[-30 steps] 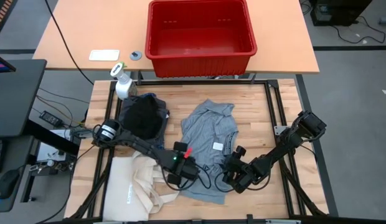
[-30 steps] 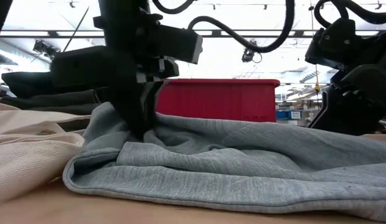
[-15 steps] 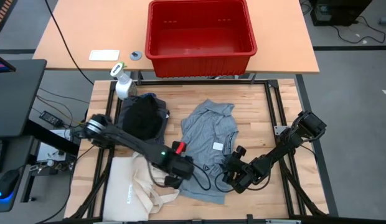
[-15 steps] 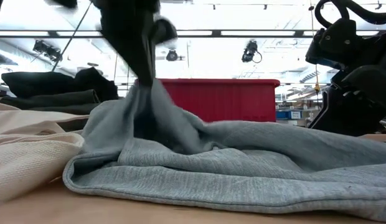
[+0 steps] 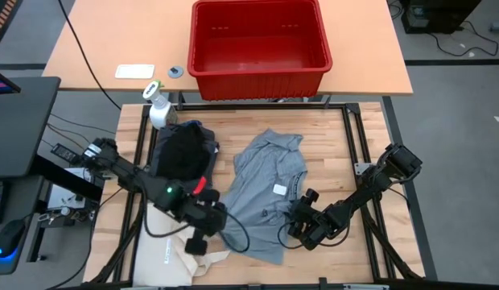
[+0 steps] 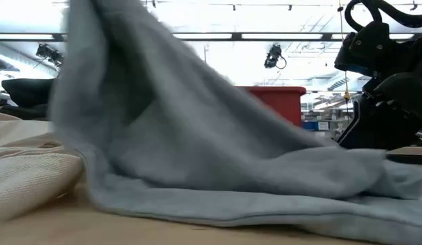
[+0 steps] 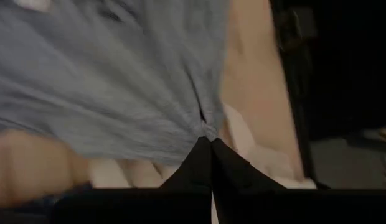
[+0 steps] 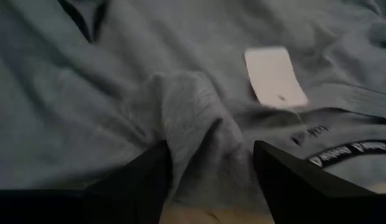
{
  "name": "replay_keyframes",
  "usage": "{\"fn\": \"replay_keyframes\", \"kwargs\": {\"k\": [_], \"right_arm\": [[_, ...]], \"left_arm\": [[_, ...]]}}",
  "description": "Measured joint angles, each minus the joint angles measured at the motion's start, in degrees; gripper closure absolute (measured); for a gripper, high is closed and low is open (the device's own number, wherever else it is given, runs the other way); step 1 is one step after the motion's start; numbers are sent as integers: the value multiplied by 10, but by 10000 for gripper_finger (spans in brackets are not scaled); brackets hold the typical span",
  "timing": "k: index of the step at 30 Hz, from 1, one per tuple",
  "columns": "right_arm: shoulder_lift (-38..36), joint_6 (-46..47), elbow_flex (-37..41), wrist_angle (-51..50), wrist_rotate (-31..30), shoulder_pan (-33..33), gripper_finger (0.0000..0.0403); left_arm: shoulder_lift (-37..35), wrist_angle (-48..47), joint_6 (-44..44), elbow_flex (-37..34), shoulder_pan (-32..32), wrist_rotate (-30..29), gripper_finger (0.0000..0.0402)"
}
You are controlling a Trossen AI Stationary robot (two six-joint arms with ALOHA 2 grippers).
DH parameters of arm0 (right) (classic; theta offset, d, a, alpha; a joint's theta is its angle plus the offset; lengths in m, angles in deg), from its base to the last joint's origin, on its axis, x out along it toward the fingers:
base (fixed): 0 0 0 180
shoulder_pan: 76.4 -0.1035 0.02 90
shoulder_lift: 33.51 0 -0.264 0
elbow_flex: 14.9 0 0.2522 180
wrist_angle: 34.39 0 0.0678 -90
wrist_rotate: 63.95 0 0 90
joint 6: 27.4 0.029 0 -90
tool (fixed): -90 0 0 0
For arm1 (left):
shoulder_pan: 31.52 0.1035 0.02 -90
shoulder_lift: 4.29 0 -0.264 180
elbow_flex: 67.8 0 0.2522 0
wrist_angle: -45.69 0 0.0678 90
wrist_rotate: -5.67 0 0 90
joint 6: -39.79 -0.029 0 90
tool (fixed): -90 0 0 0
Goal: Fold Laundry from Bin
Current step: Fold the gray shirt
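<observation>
Light wood tabletop (image 5: pixel 330 153) up front, with a second, orange-ish one behind it carrying the empty red bin (image 5: pixel 259 47), well away from both claws. The left claw (image 5: pixel 203 235) is pressed together, pinching the edge of the light grey shirt (image 5: pixel 261 189); in the left wrist view you can see the fabric (image 7: pixel 118 81) bunched right at the fingertips. From the low camera the shirt (image 6: pixel 170 136) rises up like a tent on that side and trails back down to the wood, with the bin's rim (image 6: pixel 276 92) peeking out behind it.

Right under that claw is the cream tote bag (image 5: pixel 165 242). Just beyond it, toward the bin, sits a black garment pile (image 5: pixel 183 153), and past that a white spray bottle (image 5: pixel 157 109) at the tabletop's corner.

The right claw (image 5: pixel 298 221) sits low at the shirt's opposite edge, fingers spread wide with a fold of grey cloth (image 8: pixel 199 124) humped between them, not squeezed. A white tag (image 8: pixel 275 76) lies on the shirt just ahead of it.

A small white card (image 5: pixel 134 71) lies on the back tabletop, well apart from everything.
</observation>
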Motion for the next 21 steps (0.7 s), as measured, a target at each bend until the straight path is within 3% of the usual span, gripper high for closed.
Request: {"fn": "replay_keyframes", "kwargs": {"k": [7,14,19,21], "right_arm": [[-1,-16,0,-6,16,0,165],[-1,-17,0,-11,34,0,165],[-34,-18,-10,-38,54,-4,166],[-48,-46,-32,-53,52,-12,168]], "left_arm": [[37,28,10,-41,-46,21,390],[96,22,26,-58,-50,29,314],[91,23,37,-48,-35,161,252],[89,27,54,-28,-26,183,236]]}}
